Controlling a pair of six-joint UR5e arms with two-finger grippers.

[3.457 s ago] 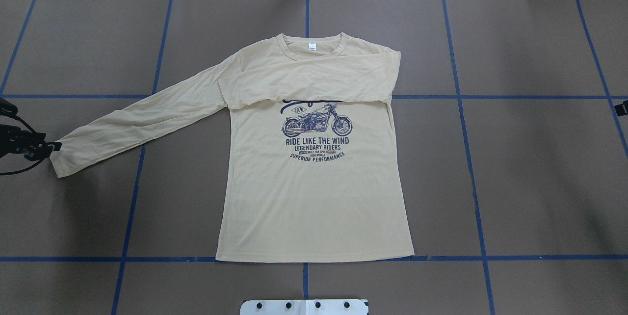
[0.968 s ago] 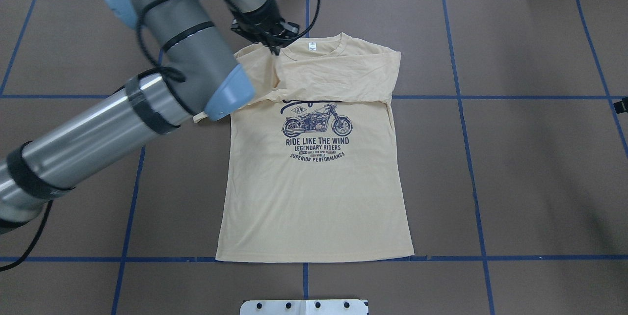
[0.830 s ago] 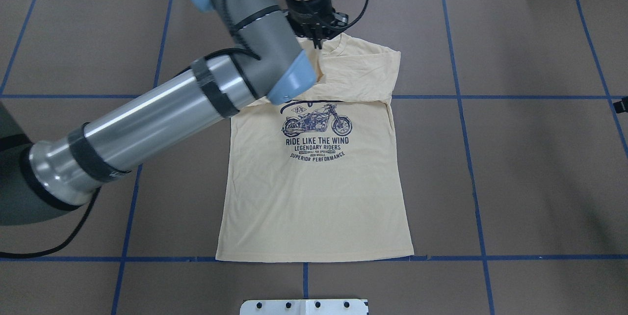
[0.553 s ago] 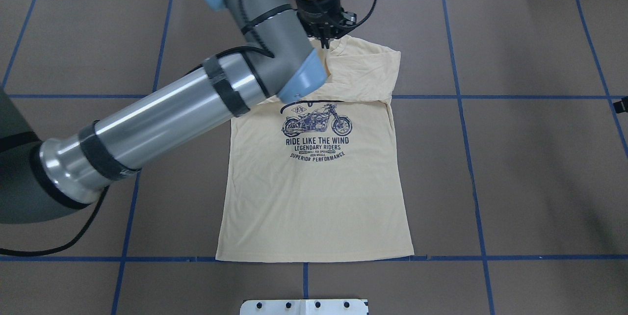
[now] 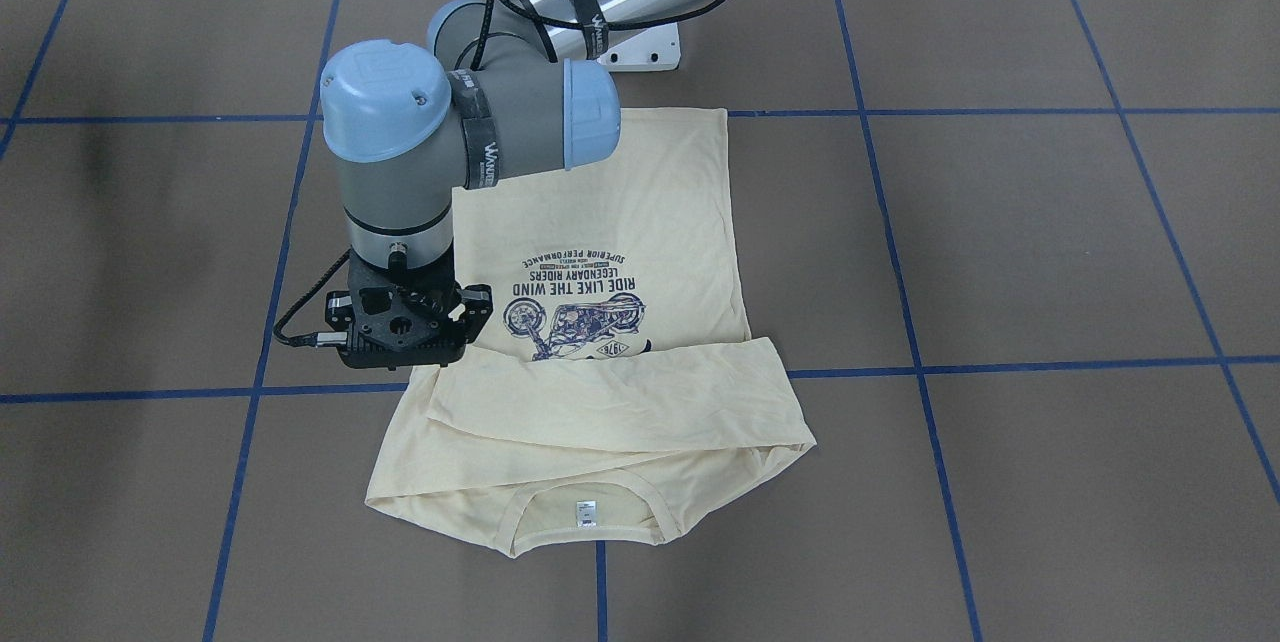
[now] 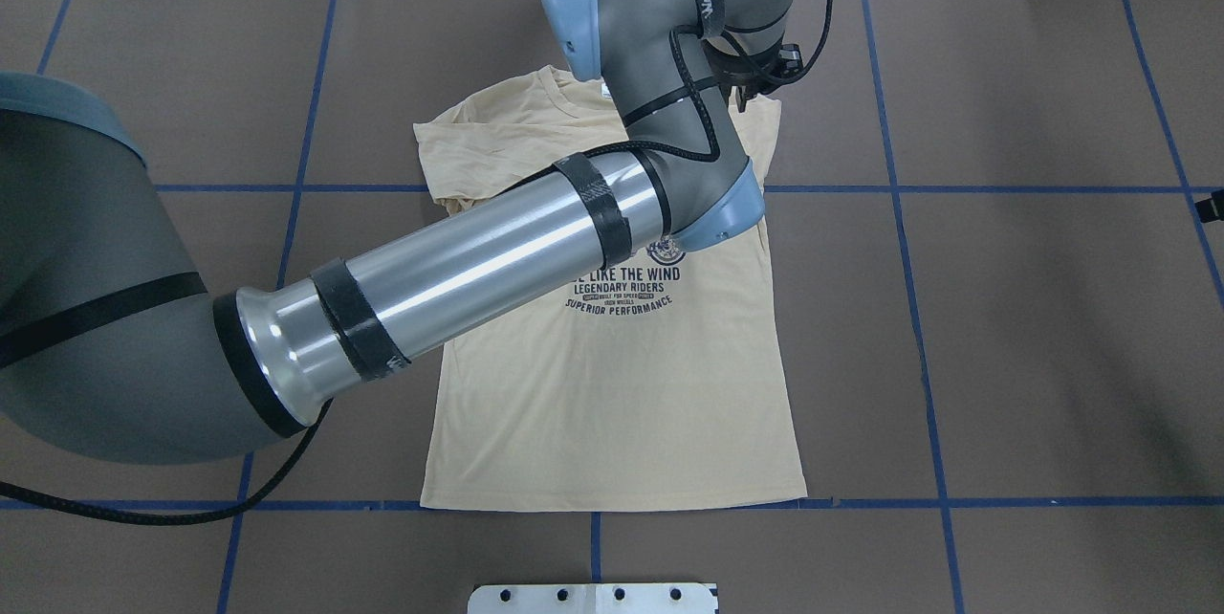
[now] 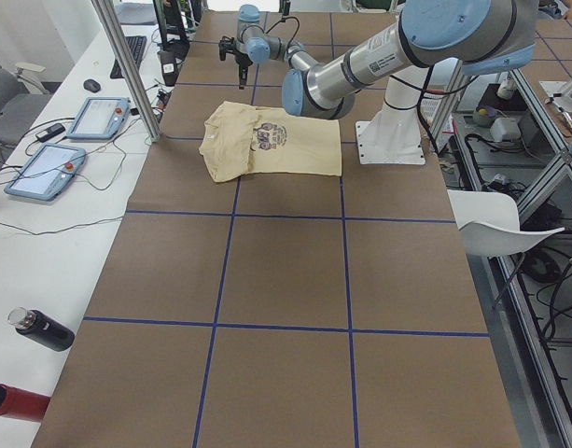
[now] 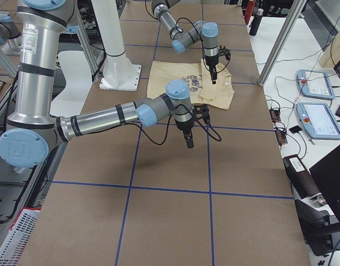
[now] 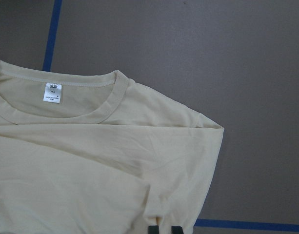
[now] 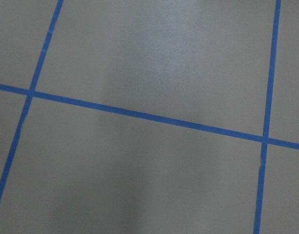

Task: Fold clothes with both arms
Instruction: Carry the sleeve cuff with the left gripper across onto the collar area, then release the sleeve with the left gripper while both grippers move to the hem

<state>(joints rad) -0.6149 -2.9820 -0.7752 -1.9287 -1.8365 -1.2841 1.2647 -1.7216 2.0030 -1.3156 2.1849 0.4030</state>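
Cream-yellow long-sleeved T-shirt (image 6: 612, 404) lies face up at the middle of the brown paper-covered table (image 6: 1052, 308), collar with its white size label (image 5: 585, 514) toward the operators' side and hem (image 6: 612, 506) toward the robot's base. Both sleeves are laid across the chest, the upper sleeve (image 5: 600, 397) forming a band that covers the top of the navy motorcycle print (image 5: 570, 317). The left arm (image 6: 478, 260) reaches diagonally over the garment, and the left gripper (image 9: 164, 229) hangs well above the shirt's far shoulder edge. In the wrist view its dark fingertips (image 9: 152, 229) stand apart with the end of that sleeve at them, no longer pinching the cloth. The right arm (image 8: 103, 119) is well apart from the shirt; the right gripper (image 8: 189, 143) hangs over bare table crossed by blue tape lines (image 6: 1052, 189), and whether its fingers are spread or together cannot be told. By the look of it, the sleeve stage is all but complete. Folding the full-length body, untouched so far, appears to be what remains
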